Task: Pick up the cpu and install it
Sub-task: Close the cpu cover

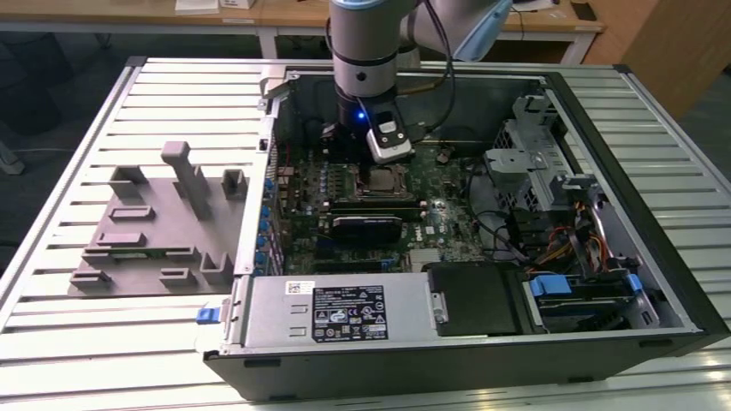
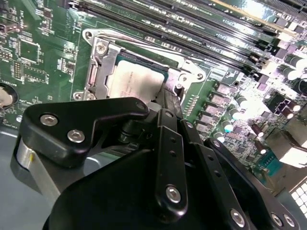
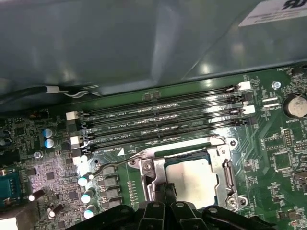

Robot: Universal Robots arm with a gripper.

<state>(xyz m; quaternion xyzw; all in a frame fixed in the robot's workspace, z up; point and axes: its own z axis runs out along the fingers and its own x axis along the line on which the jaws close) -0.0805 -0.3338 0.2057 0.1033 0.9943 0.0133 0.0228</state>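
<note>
In the exterior view, a grey tray is lying on the slatted desk at the left of the frame, and an open computer case is filling the middle and right. The arm is hanging from the upper middle of the frame into the case, with its pincer poised over the motherboard. The cpu is sitting flat in the socket frame directly beneath the pincer, near the frame's centre. In both wrist views the fingers are showing pressed together, pinching nothing. Their tips are hovering at the edge of the cpu, which is resting inside the socket frame beside the memory slots. Whether they are touching it I cannot tell.
</note>
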